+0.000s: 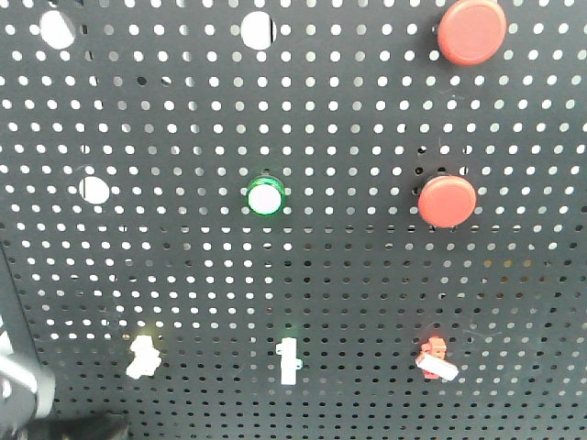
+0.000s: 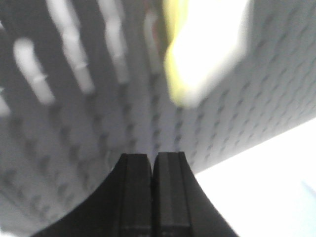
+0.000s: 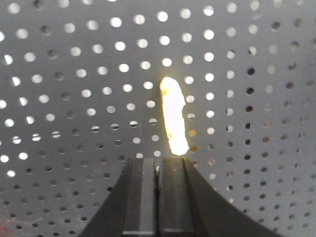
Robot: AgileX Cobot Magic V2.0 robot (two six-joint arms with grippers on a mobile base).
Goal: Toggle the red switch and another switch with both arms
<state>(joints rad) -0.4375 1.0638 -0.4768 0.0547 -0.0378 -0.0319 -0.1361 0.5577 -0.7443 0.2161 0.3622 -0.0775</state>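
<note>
The red switch (image 1: 436, 359) sits low on the right of the black pegboard (image 1: 367, 275), its white lever angled down to the right. The other switch, pale cream (image 1: 143, 357), is low on the left. A blurred dark arm shape (image 1: 23, 394) shows at the bottom left corner. In the left wrist view my left gripper (image 2: 152, 156) is shut and empty, just below a blurred pale yellow switch (image 2: 202, 54). My right gripper (image 3: 158, 159) is also shut and empty. Its tips sit right under a slim glowing pale lever (image 3: 173, 116); I cannot tell which switch that is.
A slim white toggle (image 1: 288, 360) stands between the two switches. Above are a green-ringed white button (image 1: 265, 196) and two big round red push buttons (image 1: 470, 30) (image 1: 447, 200). Three larger round holes (image 1: 94, 191) pierce the board's left and top.
</note>
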